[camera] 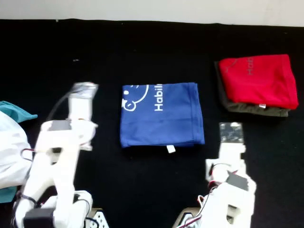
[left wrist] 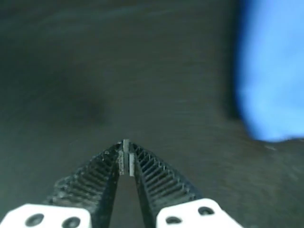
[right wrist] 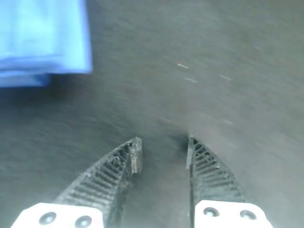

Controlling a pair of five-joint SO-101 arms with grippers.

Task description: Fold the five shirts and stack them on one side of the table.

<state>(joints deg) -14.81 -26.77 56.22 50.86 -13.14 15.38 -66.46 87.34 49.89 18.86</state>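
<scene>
Left gripper (left wrist: pixel 126 156) is pinched tight, tips meeting, nothing between them. It hangs over the bare black table (camera: pixel 142 190), just beside the blue shirt (camera: pixel 161 114). Right gripper (right wrist: pixel 163 153) stands a little open, fingers apart, empty too, with only table below, near the blue shirt's other side. That shirt lies folded mid-table. Over on the right, a folded red shirt (camera: pixel 260 80) sits on a dark shirt (camera: pixel 259 110). White and teal cloth (camera: pixel 10 142) is bunched at the left edge.
</scene>
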